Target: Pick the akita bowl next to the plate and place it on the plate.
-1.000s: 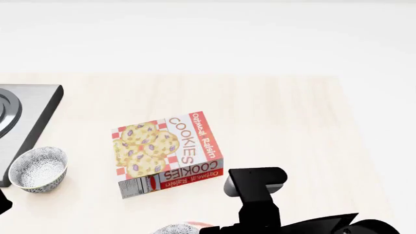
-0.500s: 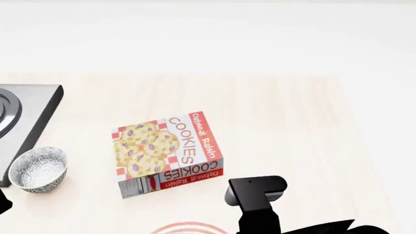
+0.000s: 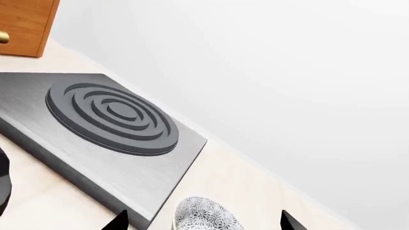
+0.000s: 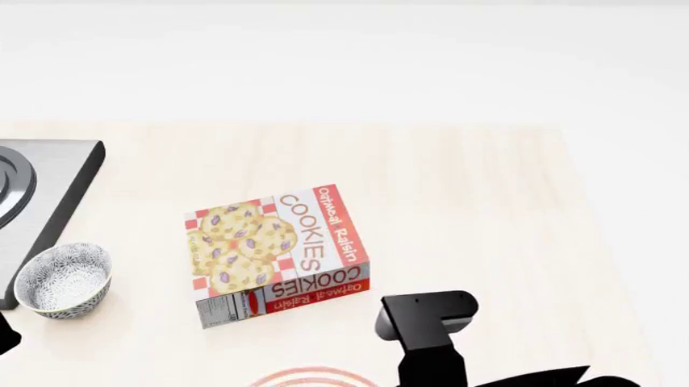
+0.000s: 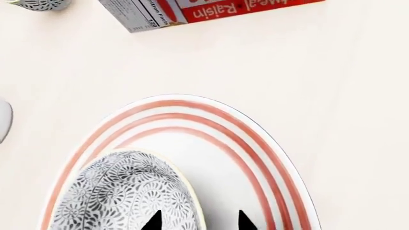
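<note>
The akita bowl [image 5: 124,194] wears a fine grey-and-white floral pattern, sitting on the white plate [image 5: 255,158] ringed in red-brown. Beyond the plate, the cookie box [image 4: 277,252] is red, white and yellow.

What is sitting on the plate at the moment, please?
A patterned bowl sits over the plate, near its ringed rim. The bowl's lower part runs out of view, so whether it rests there cannot be seen.
</note>
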{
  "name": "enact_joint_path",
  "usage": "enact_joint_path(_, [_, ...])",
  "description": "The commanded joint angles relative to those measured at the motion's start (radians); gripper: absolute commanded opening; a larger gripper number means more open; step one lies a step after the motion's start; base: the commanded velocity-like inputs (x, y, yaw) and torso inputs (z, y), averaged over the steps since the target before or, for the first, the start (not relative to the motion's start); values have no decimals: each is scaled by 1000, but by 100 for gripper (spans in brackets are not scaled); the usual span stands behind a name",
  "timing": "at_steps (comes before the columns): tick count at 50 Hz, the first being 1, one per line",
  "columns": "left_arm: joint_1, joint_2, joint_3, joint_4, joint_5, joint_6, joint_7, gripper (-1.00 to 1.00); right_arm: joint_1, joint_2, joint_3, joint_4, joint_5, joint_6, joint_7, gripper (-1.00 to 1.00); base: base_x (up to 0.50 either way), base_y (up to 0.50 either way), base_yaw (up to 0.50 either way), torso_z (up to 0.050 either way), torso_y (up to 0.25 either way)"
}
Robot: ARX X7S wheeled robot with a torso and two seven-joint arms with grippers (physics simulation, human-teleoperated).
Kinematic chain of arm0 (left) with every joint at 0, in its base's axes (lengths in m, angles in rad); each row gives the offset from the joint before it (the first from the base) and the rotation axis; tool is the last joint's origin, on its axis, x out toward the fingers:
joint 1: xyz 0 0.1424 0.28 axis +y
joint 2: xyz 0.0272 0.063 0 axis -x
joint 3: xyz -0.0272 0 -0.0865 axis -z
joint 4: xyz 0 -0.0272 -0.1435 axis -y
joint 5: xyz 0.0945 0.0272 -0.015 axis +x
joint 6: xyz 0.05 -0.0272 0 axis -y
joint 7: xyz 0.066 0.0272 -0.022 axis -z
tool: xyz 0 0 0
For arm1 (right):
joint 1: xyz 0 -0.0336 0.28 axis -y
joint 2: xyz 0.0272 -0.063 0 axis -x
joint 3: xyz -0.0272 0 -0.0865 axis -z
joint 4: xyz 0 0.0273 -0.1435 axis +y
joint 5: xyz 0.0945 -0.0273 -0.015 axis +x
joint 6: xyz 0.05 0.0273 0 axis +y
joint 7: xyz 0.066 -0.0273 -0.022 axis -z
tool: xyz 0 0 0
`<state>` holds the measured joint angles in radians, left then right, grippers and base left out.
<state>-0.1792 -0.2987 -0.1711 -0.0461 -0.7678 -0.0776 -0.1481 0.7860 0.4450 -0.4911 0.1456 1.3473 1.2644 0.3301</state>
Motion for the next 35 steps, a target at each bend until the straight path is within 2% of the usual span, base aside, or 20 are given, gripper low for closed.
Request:
enact_joint_path(1, [1, -3, 2, 3, -3, -1, -3, 100, 3, 13, 6, -29, 2, -12, 9, 100, 0, 0, 0, 0, 0])
enact_joint_path(18, [-5, 4, 6, -38, 4, 27, 19, 100, 71, 53, 74, -146, 156, 70, 171, 100, 0, 0, 0, 0, 0])
enact_joint_path(35, [2, -6, 7, 5, -12, 2, -11, 100, 61, 118, 167, -318, 294, 42, 274, 100, 0, 0, 0, 0, 0])
